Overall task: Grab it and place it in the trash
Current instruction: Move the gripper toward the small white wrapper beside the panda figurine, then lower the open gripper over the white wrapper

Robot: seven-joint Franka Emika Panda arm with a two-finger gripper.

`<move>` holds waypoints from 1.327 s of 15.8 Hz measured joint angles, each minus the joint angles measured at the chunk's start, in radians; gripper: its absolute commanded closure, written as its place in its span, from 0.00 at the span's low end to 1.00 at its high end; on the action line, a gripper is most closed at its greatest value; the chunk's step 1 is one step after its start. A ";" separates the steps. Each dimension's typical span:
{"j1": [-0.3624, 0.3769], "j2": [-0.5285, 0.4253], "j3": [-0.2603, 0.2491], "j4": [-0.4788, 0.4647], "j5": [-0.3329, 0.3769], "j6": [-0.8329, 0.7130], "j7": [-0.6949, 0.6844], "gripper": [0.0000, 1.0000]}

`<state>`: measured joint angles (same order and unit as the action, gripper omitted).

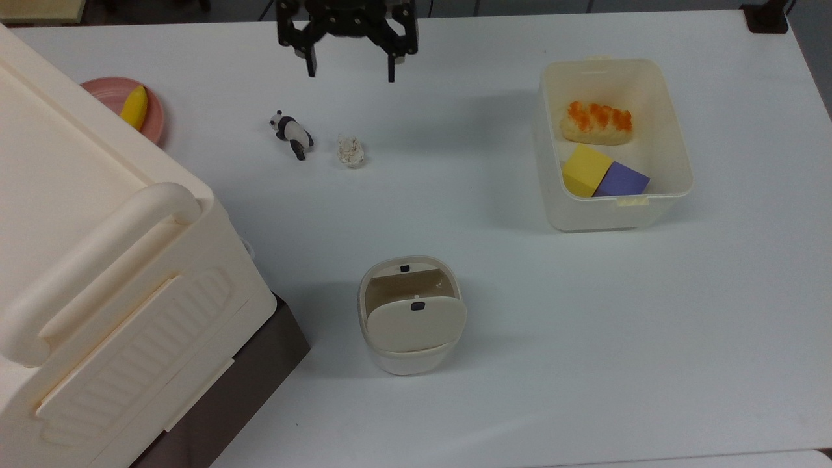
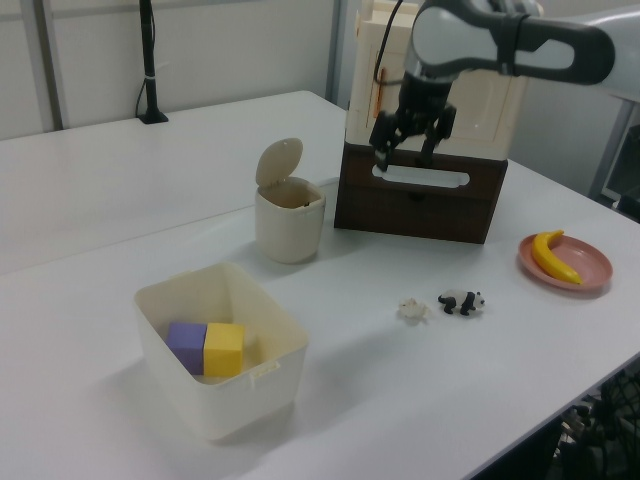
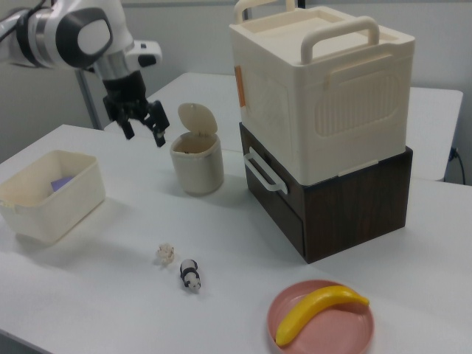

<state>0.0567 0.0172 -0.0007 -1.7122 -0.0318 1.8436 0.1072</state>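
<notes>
The gripper (image 1: 351,70) hangs in the air with its two fingers spread wide and nothing between them, up near the table's (image 1: 494,364) far edge in the top view. The paper wad (image 1: 350,151) sits on the table below it in the top view, just beside the little panda figurine (image 1: 291,133), not touching it. The trash bin (image 1: 411,315) stands well apart from the wad, nearer the table's bottom edge in the top view, with its flap lid tipped up so the inside shows. Off by the top view's right edge there's a white tub (image 1: 614,144) holding a yellow block (image 1: 585,169), a purple block (image 1: 622,180) and a bread-looking thing (image 1: 597,122). A big cream box with a handle (image 1: 97,273) fills the lower left corner, and a pink plate (image 1: 153,117) with a banana (image 1: 134,107) peeks out behind it.
</notes>
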 measured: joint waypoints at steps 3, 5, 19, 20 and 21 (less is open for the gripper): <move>0.000 0.000 0.013 -0.068 0.001 0.002 0.038 0.00; -0.002 -0.001 0.013 -0.100 0.018 0.005 0.092 0.00; -0.063 -0.012 -0.003 -0.319 0.054 0.094 0.312 0.00; -0.069 -0.008 -0.004 -0.321 0.054 0.098 0.312 0.00; -0.073 -0.002 -0.006 -0.326 0.054 0.116 0.312 0.00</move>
<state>-0.0166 0.0150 -0.0070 -2.0385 0.0225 1.9597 0.4190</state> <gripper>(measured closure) 0.000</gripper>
